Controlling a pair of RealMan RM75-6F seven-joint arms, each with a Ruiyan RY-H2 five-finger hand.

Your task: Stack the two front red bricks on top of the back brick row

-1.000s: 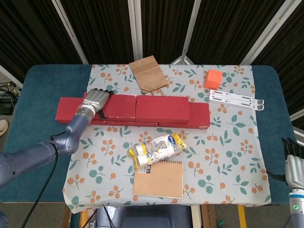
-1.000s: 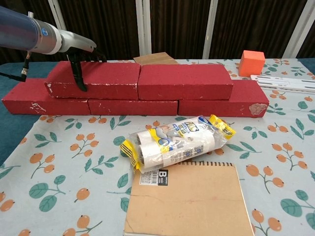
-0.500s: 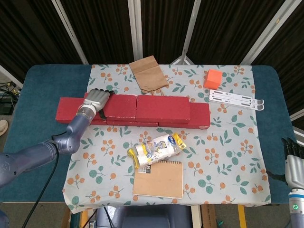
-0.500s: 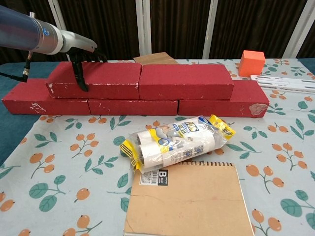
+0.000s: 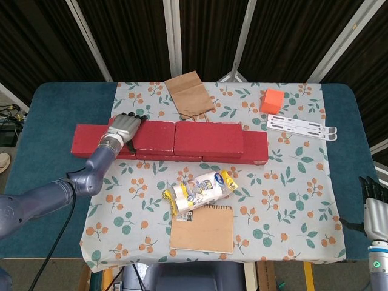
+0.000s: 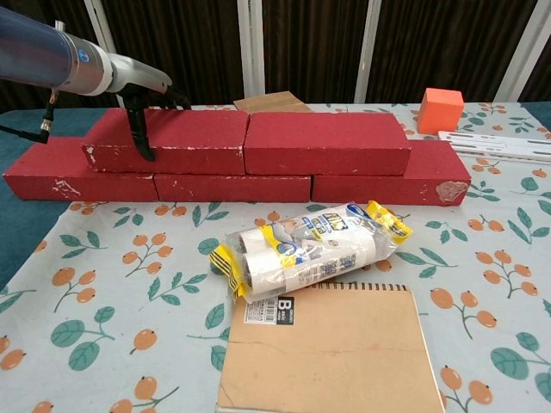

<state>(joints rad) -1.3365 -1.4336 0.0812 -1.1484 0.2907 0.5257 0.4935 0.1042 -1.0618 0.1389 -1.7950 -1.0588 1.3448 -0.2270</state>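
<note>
Two bricks are lying stacked; left hand (image 5: 123,128) fingers (image 6: 138,133) are gripping the left brick (image 6: 168,139), pending release. Right hand (image 5: 376,206) is hanging idle, holding nothing.

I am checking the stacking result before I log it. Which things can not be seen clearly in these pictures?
- Left hand: its palm side lies against the upper left brick, so the contact is hidden in both views.
- Right hand: cut off by the head view's edge; absent from the chest view.
- Bottom brick row: its back side is hidden by the bricks on top.
</note>
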